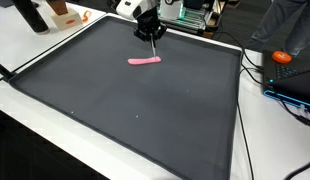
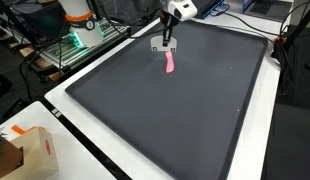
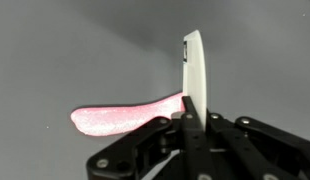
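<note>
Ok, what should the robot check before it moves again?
1. Is the gripper shut on the white flat strip? Ok, the wrist view shows it pinched upright.
2. Is the strip touching the pink glittery floppy piece? Cannot tell. They meet in the wrist view, but contact is unclear.
3. Is the pink piece lying flat on the dark grey mat? Ok.
4. Is the pink piece well inside the mat's edges? Ok in both exterior views.

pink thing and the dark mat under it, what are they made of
The pink thing: probably soft plastic or silicone, by its rounded edges and faintly speckled, semi-matte skin. The dark mat: probably rubber or foam, matte with no glare. Looks alone leave both open.
</note>
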Robot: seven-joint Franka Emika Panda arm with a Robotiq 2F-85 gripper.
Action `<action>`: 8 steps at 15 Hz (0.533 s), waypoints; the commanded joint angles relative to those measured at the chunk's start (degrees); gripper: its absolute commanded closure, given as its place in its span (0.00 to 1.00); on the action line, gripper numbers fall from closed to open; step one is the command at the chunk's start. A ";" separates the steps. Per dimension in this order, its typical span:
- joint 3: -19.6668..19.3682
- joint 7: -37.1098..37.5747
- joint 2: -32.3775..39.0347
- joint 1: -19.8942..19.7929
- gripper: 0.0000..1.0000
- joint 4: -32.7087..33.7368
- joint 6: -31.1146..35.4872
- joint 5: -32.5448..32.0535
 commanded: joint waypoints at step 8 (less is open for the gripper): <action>1.03 1.78 3.63 -0.42 0.99 0.15 6.10 -1.91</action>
